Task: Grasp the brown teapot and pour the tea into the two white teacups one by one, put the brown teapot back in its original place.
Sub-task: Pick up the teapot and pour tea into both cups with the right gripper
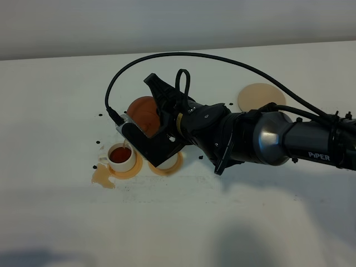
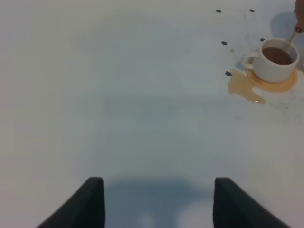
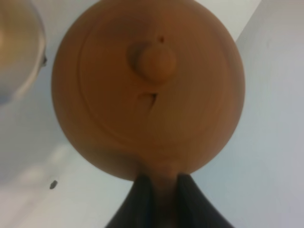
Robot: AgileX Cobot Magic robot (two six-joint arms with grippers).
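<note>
The brown teapot [image 1: 142, 111] [image 3: 147, 85] hangs tilted above the table, and my right gripper [image 1: 162, 114] [image 3: 164, 192] is shut on its handle. A thin stream of tea [image 1: 127, 146] [image 2: 290, 41] falls from it into a white teacup [image 1: 120, 157] [image 2: 275, 59] full of brown tea. That cup stands on an orange coaster [image 1: 127, 173]. I cannot see the second teacup for certain; a blurred pale round shape [image 3: 16, 52] shows beside the pot. The cream saucer [image 1: 261, 97] lies bare at the back right. My left gripper [image 2: 156, 204] is open over bare table.
A puddle of spilled tea [image 1: 104, 177] [image 2: 242, 85] spreads beside the filled cup. A second orange coaster [image 1: 166, 165] lies half under the right gripper. Small dark specks [image 1: 99, 143] dot the white table [image 1: 233, 222]. A black cable [image 1: 222, 58] arcs over the right arm.
</note>
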